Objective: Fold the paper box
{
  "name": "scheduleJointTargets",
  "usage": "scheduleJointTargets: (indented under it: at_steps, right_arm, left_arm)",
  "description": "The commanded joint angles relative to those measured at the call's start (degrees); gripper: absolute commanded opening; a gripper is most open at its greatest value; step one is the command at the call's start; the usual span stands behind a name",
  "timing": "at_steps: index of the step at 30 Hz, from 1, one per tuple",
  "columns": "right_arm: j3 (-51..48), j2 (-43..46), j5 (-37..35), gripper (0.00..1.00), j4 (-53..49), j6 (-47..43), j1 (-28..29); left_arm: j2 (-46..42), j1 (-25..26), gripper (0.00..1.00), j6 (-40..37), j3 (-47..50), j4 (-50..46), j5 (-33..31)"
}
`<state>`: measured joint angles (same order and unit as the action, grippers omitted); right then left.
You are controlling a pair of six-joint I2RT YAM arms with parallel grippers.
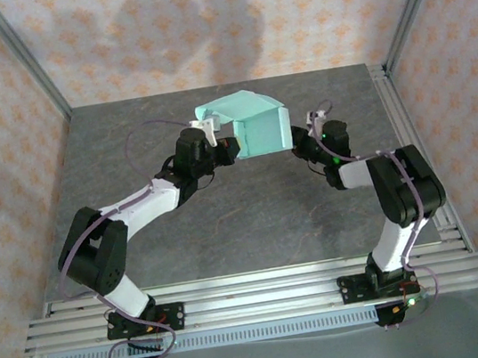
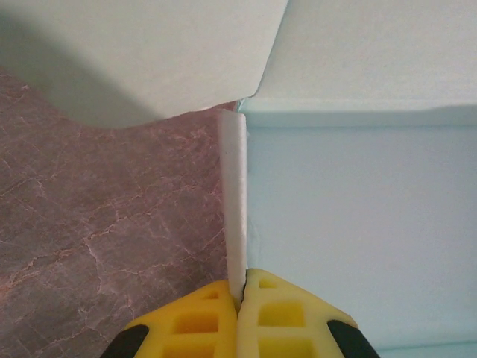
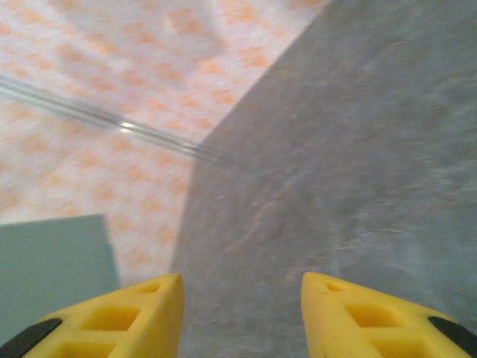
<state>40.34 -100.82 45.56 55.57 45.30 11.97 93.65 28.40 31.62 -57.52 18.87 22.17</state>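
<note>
While the left gripper (image 2: 240, 289) pinches the paper box (image 1: 258, 126), the right gripper (image 3: 240, 282) gapes empty beside it — above the table (image 1: 254, 222).

Pale mint-green thin-card paper box (image 1: 260, 129): part-folded, 3D, far-centre of scene, approx midway L–R. Flat front panel upright, facing near side; top flaps w/ rounded corners lean toward far left.

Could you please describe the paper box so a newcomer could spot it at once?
Look at the dark grey marbled table inside the orange-patterned walls, toward its far middle. There the pale mint-green card box, half folded, stands with one edge pinched by the left gripper. It is the only light green thing there, set against dark stone and black arms.
</note>
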Motion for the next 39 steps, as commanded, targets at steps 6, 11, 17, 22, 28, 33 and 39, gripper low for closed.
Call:
scheduleJointTargets:
  at_steps: [6,11,17,22,28,33,39]
  right_arm:
    - [1.92,-3.17,8.55,0.38,17.73,5.42,4.08]
    - [3.49,-3.14,9.87,0.38,17.91,5.35,6.76]
    - [4.99,-4.02,9.63,0.39,16.86,4.42,9.81]
    - [4.22,-3.31,7.67,0.41,15.02,2.78,9.0]
    - [2.84,-1.64,3.51,0.42,9.44,-0.64,6.38]
    - [3.86,-2.57,3.32,0.42,6.75,-1.38,5.84]
    - [6.17,-3.61,7.42,0.42,7.47,-1.03,7.99]
  left_arm:
    - [-1.11,0.73,0.0,-0.54,0.17,1.16,-2.17]
    - [-0.48,0.87,0.0,-0.6,-0.24,0.81,-2.86]
    - [-0.39,0.93,0.0,-0.5,-0.79,0.62,-3.32]
    - [-1.58,0.87,0.0,-0.68,-0.11,0.17,-4.69]
    - [-3.57,0.92,0.0,-2.48,1.65,0.72,-5.01]
    - [-5.05,0.91,0.0,-2.93,2.07,1.08,-4.64]
    - [-4.06,0.87,0.0,-2.97,1.09,0.34,-4.92]
